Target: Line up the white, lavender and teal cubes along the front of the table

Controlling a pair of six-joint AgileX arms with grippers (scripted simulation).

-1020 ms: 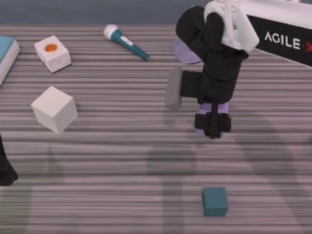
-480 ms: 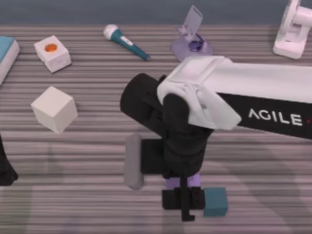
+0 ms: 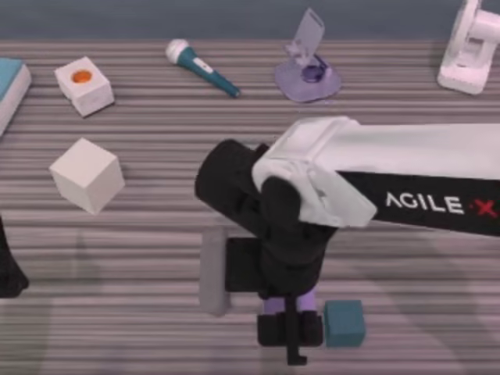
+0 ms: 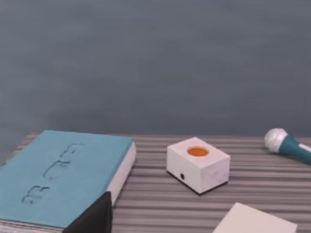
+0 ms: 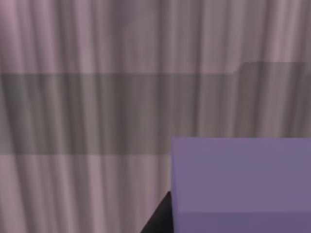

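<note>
The table (image 3: 156,234), a wide surface of fine grey and dark stripes, filled the top view. Across its right half reached the right arm (image 3: 406,176), white-shelled with black wrist parts, ending near the front edge. There the right gripper (image 3: 291,328) was clamped on the lavender cube (image 3: 306,299), of which only slivers of purple showed between the black fingers from above; the right wrist view showed the cube's pale purple face (image 5: 240,182) close to the camera with striped table behind it. Whether the cube rested on the table or hung just above it could not be told.

The white cube (image 3: 87,174), largest of the three, stood on the left part of the table, well apart from the other two. The teal cube (image 3: 344,323), the smallest, sat near the front edge just beside the gripper's right side.

The left gripper (image 3: 9,273) showed only as a dark shape at the left edge; whether it was open or closed could not be told.

Along the back lay a teal book (image 4: 58,177), a small white block with an orange dot (image 3: 83,85), a toy microphone (image 3: 201,67), a purple phone stand (image 3: 308,69) and a white object (image 3: 471,47) at the right corner.
</note>
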